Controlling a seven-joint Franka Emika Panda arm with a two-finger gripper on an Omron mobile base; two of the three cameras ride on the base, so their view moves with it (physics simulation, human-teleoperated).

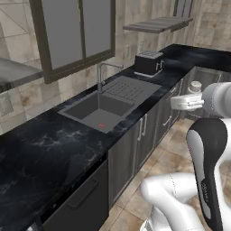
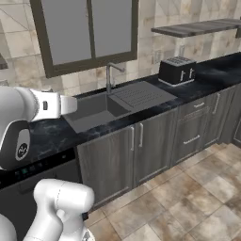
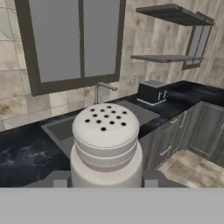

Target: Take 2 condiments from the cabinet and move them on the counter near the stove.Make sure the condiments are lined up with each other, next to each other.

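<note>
In the hand view, at the upper left of the frame, a window with two grey panes is set in the wall. Below it, in the left part, the black counter (image 3: 26,153) runs with thin white veins. In the lower middle stands the shaker (image 3: 106,144), very close to the camera, upright, with its perforated round cap on top. The gripper (image 3: 105,183) is closed on the shaker: a dark finger (image 3: 59,178) shows at each side of its lower body, touching it. Behind it are the sink (image 3: 59,129) and the faucet (image 3: 100,89), and more to the right the toaster (image 3: 153,92) and two wall shelves (image 3: 173,15).

In the left base view the shaker (image 1: 195,86) shows as a small pale cap at the right edge, above the floor and well apart from the counter (image 1: 45,153).

I judge the shaker is light and stiff, with smooth, perhaps slippery round sides. Holding low on the body, under the cap, seems the good place; it should be kept upright so nothing spills from the holes
</note>
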